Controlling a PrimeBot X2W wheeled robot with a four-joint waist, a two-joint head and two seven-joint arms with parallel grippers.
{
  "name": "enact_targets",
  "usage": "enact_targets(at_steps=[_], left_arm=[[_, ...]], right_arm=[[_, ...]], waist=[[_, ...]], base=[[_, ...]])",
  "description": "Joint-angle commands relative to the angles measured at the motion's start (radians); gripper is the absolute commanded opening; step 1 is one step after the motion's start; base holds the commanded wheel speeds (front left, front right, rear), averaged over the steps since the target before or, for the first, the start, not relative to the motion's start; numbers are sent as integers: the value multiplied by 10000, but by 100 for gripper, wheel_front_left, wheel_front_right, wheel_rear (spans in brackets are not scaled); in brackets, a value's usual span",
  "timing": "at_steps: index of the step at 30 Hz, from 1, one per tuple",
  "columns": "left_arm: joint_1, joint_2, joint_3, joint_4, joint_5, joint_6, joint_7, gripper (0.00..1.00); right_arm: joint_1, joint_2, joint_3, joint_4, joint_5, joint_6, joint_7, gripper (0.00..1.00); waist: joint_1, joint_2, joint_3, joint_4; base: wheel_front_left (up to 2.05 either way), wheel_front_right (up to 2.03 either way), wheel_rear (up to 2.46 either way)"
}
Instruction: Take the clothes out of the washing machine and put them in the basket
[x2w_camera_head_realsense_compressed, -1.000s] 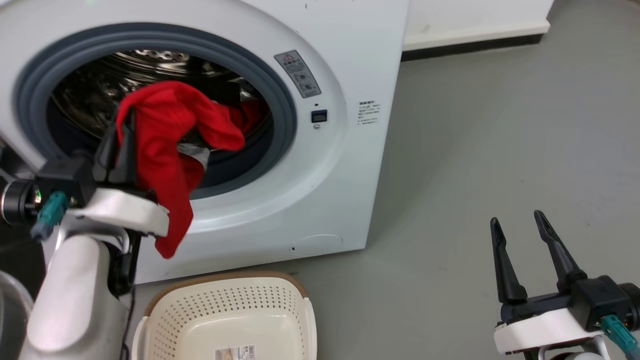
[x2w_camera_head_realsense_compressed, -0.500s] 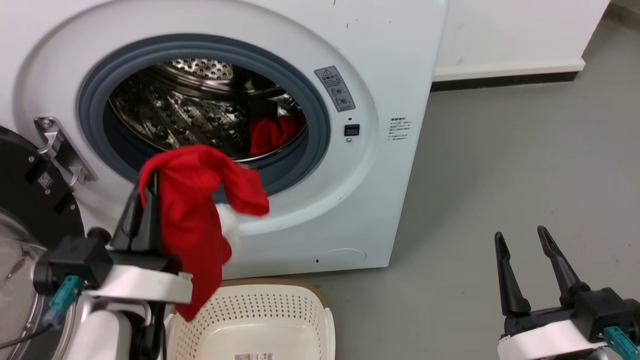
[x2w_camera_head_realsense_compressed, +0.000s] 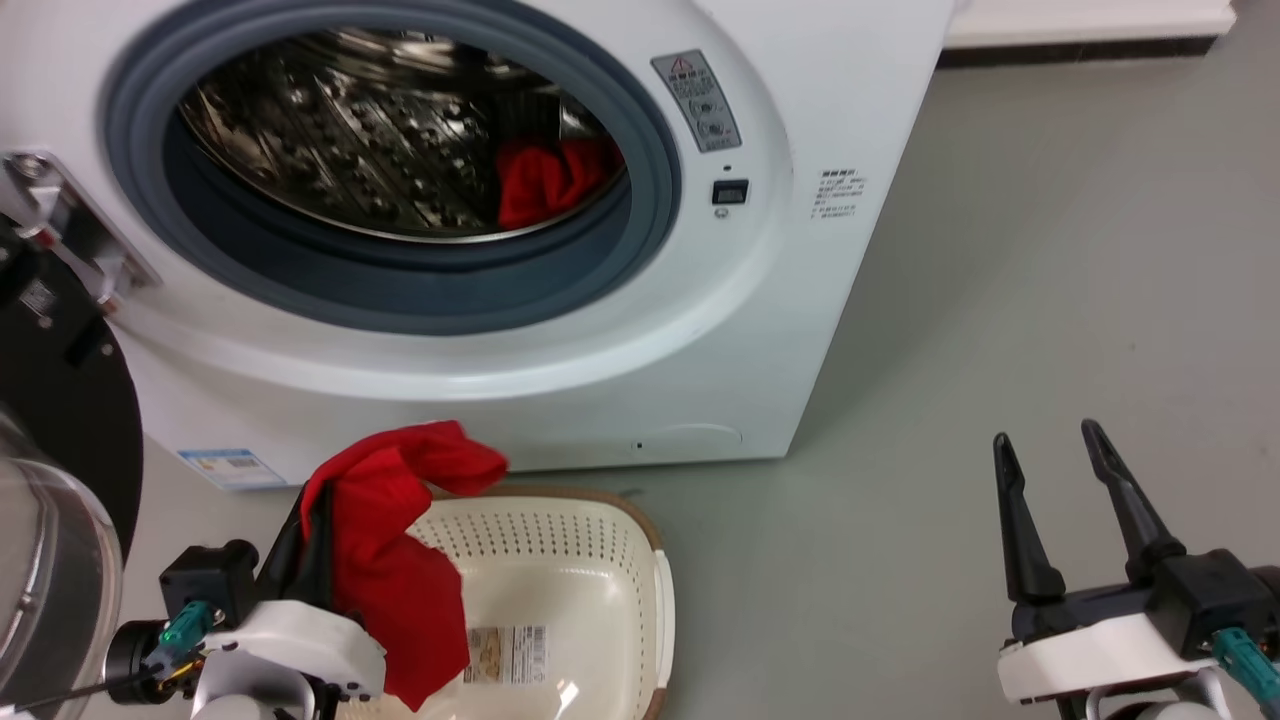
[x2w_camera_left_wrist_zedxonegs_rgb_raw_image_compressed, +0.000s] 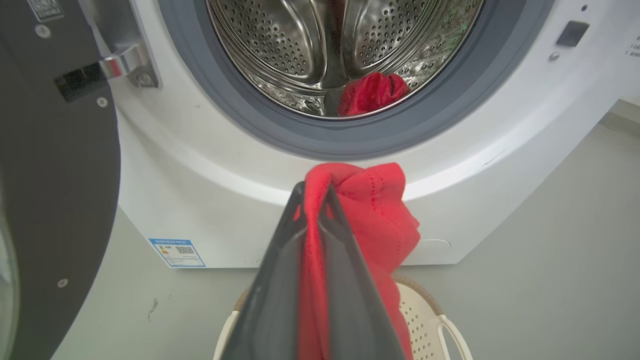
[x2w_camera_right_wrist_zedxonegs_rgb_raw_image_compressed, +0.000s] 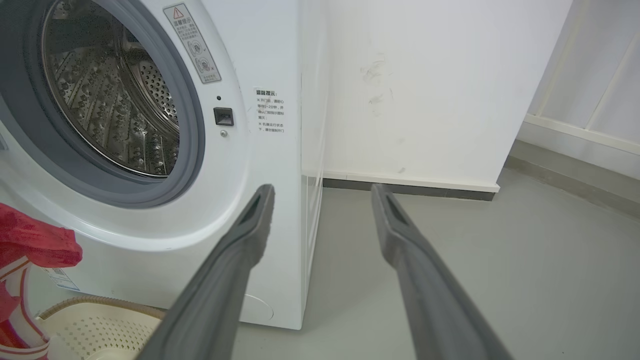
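Hanging from the left gripper (x2w_camera_head_realsense_compressed: 312, 500), a soft red garment (x2w_camera_head_realsense_compressed: 400, 570) droops in loose folds over the left side of the basket (x2w_camera_head_realsense_compressed: 610, 560). The two long dark fingers (x2w_camera_left_wrist_zedxonegs_rgb_raw_image_compressed: 277, 285) are pressed together on a bunched ridge of the cloth. In the left wrist view the fabric shows rows of tiny stitched holes; in the right wrist view, white trim runs along one edge.

The basket is cream plastic, a rounded rectangle pierced with small round holes and topped by a brown woven rim, with a paper label (x2w_camera_head_realsense_compressed: 505, 652) on its smooth bottom. It sits on the grey floor (x2w_camera_head_realsense_compressed: 1000, 300) just in front of the washing machine (x2w_camera_head_realsense_compressed: 820, 260).

Inside the shiny perforated steel drum (x2w_camera_head_realsense_compressed: 340, 140) — ringed by thick grey rubber (x2w_camera_head_realsense_compressed: 400, 295) — a second red garment (x2w_camera_head_realsense_compressed: 545, 178) lies crumpled at the lower right. The black-rimmed door (x2w_camera_head_realsense_compressed: 60, 430) stands swung open at the left. The right gripper (x2w_camera_head_realsense_compressed: 1045, 437) hovers over the floor well to the right, its fingers spread apart and holding nothing.
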Motion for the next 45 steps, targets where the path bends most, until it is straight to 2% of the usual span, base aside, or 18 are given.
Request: enact_targets(at_steps=[1, 10, 24, 34, 41, 42, 43, 45], left_arm=[[-345, 56, -17, 272, 59, -43, -113, 0], [-1939, 116, -277, 3111, 425, -212, -329, 0], [-4575, 341, -264, 6026, 1000, -257, -334, 0], [-5938, 355, -278, 7207, 1273, -124, -324, 0], [-6197, 219, -377, 7576, 1428, -106, -325, 0], [-6193, 219, -411, 7586, 1476, -38, -325, 32], [-6149, 209, -435, 7587, 1518, 18, -325, 100], [-5997, 152, -413, 7563, 1506, -12, -323, 100]], right_arm=[[-211, 0, -2, -81, -77, -12, -21, 100], [-961, 0, -38, -356, -293, -12, -21, 100], [-1820, 3, -193, -930, -425, -10, -21, 100], [-2097, 3, -357, -1504, -483, -12, -21, 100], [-2241, 3, -468, -1632, -570, -12, -21, 100], [-2242, 3, -475, -1596, -575, -12, -21, 100], [-2237, 3, -472, -1542, -583, -12, -21, 100], [-2254, 3, -444, -1483, -597, -12, -21, 100]], waist=[[0, 0, 520, -16], [0, 0, 2431, -240], [0, 0, 5035, -511], [0, 0, 6350, -578], [0, 0, 6610, -585], [0, 0, 6572, -589], [0, 0, 6519, -591], [0, 0, 6341, -588]], base=[[0, 0, 0], [0, 0, 0], [0, 0, 0], [0, 0, 0], [0, 0, 0], [0, 0, 0], [0, 0, 0], [0, 0, 0]])
